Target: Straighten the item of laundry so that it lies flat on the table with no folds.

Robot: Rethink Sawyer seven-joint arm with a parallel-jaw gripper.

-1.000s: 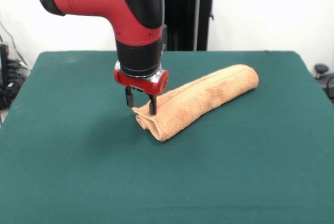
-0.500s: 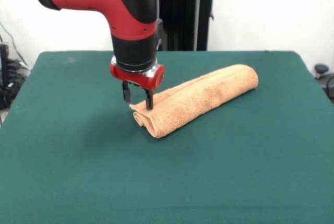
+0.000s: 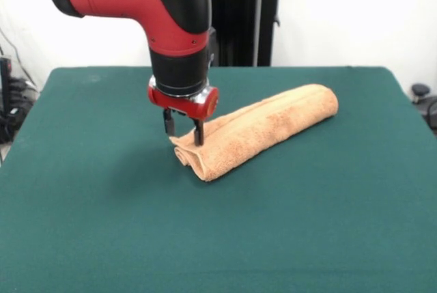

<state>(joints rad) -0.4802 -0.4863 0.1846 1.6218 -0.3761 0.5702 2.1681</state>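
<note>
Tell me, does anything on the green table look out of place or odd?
Yes. The orange-tan terry towel lies folded into a long roll, slanted across the dark green felt table, not flat. The gripper is at its nearer end.

Arm (image 3: 179, 40) shifted slightly right.

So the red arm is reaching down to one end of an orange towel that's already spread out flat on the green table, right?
Not quite. The towel is not spread flat: the front view shows it bunched into a long roll lying at a slant on the green table. The rest holds: the red arm's gripper is down at the roll's end nearer the camera.
</note>
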